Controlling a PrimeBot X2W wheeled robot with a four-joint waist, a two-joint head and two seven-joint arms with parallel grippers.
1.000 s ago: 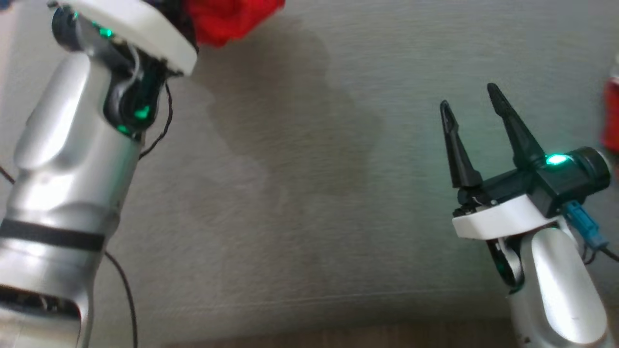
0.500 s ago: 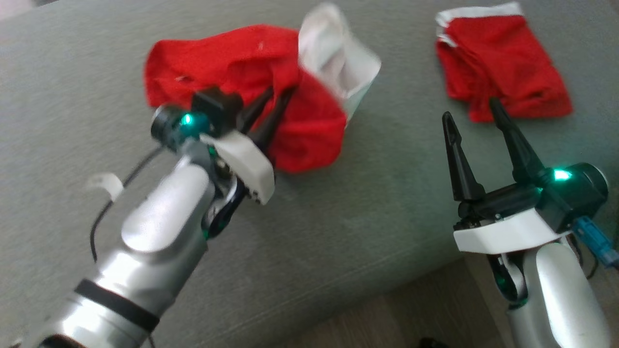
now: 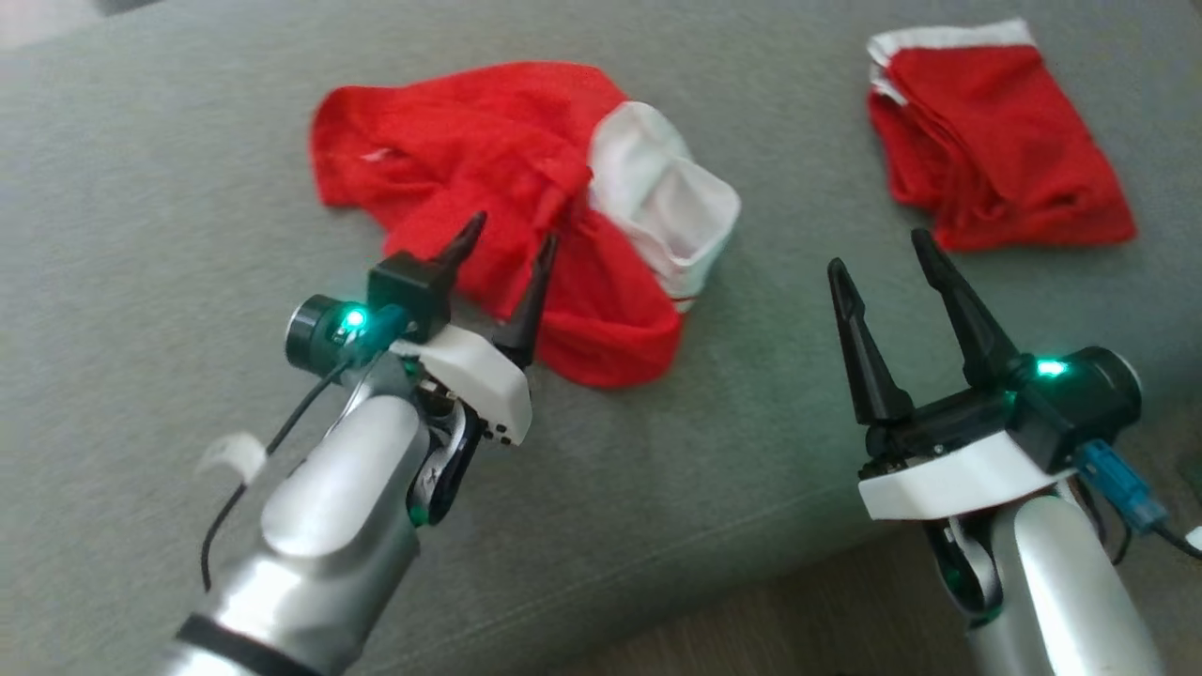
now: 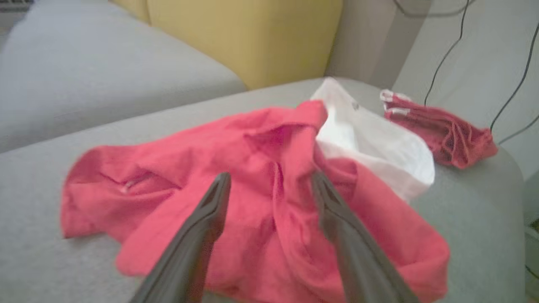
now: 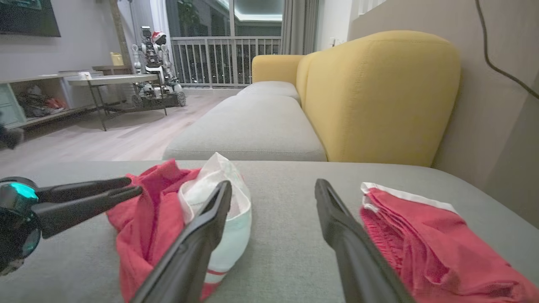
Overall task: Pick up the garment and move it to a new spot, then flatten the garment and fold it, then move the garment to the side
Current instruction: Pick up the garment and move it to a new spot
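The crumpled red garment with white lining lies mid-seat on the grey fabric sofa cushion. The left end effector hovers over its near side, released and empty. The right end effector, likewise released, hangs by the front edge. A folded red white-trimmed cloth occupies the far right corner, well apart.

Grey cushion, yellow sofa back

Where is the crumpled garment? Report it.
In the head view, the crumpled garment lies upper centre on the grey cushion, just ahead of the open left gripper, left of the folded garment.
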